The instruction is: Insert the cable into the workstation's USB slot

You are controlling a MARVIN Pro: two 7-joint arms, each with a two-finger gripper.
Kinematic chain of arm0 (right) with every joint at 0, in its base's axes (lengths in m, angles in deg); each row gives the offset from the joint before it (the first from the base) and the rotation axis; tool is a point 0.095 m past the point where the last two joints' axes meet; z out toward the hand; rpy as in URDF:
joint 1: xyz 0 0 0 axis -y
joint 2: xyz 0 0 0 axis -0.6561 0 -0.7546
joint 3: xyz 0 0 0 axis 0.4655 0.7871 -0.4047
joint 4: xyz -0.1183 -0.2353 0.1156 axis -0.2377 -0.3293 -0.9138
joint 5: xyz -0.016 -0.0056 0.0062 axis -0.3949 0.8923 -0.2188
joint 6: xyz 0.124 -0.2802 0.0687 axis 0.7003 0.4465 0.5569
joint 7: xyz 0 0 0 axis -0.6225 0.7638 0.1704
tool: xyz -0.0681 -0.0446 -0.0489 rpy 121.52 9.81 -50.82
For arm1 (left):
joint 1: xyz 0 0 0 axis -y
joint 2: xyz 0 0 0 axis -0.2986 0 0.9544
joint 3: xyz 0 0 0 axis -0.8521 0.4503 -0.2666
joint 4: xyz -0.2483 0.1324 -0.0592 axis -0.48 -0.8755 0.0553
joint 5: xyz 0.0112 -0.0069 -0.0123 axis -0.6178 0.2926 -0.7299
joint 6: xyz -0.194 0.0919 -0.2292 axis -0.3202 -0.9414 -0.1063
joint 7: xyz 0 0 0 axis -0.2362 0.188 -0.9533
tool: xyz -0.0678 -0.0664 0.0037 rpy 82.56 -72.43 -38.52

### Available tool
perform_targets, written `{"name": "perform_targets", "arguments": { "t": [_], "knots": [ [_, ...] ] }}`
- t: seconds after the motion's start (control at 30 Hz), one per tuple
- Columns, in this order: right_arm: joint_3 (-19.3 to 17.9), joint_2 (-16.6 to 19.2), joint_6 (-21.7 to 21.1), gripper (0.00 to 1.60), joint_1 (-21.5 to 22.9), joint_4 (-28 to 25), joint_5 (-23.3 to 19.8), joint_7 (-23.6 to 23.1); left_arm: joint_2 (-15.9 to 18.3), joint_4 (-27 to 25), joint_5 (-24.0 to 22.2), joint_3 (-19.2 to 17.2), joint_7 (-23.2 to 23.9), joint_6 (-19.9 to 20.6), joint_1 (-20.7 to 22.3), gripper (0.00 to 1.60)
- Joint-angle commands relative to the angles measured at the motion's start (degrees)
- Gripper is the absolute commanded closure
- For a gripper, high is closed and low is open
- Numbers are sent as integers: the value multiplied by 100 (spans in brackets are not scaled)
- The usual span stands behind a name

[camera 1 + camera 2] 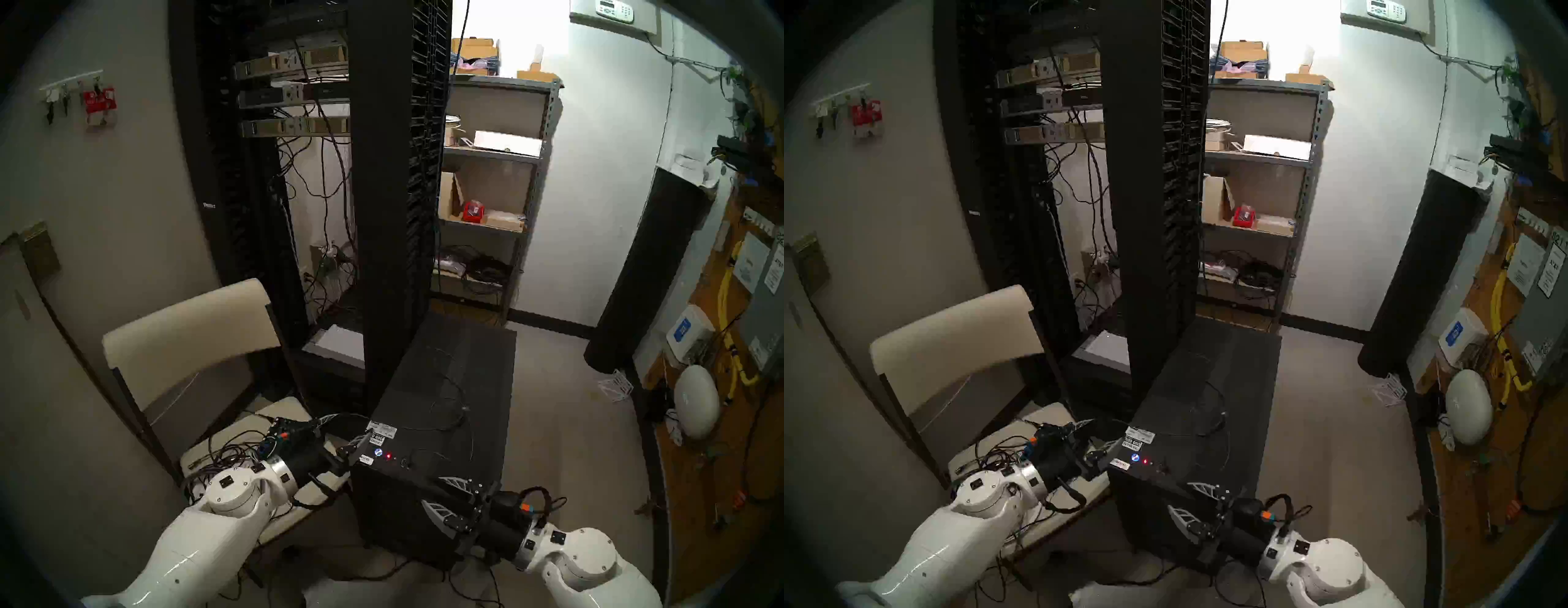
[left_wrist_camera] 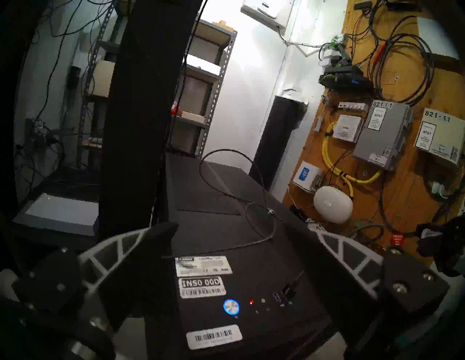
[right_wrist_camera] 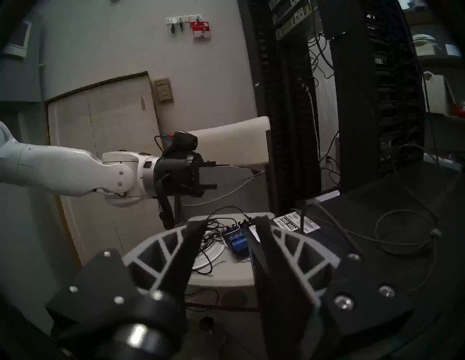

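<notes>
Head view: server rack (image 1: 394, 191) crowds workstation (image 1: 445, 424); chair (image 1: 191, 339) left.

I count one workstation (image 2: 251, 226) carrying three white labels (image 2: 203, 265) and one cable (image 2: 254, 201) looped on top. One blue-lit button (image 2: 231, 306) and one red light (image 2: 251, 302) glow. My two grippers, left gripper (image 1: 339, 433) and right gripper (image 1: 443, 496), flank it.

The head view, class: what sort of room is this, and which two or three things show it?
Most likely a small server or network closet. A tall black rack holds patch panels and hanging cables, a plywood wall board carries telecom boxes and coiled yellow cable, and a tower workstation stands on the floor.
</notes>
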Motion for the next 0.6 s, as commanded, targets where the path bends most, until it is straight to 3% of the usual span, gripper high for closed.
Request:
{"name": "perform_targets", "arguments": {
  "t": [0.0, 0.57],
  "knots": [
    [-372, -2, 201, 50, -401, -614, -74, 228, -144, -341, -37, 28, -40, -63, 21, 0],
    [-1539, -94, 521, 43, -617, -584, -506, 642, -159, -642, -24, 60, -253, -19, -40, 0]
  ]
}}
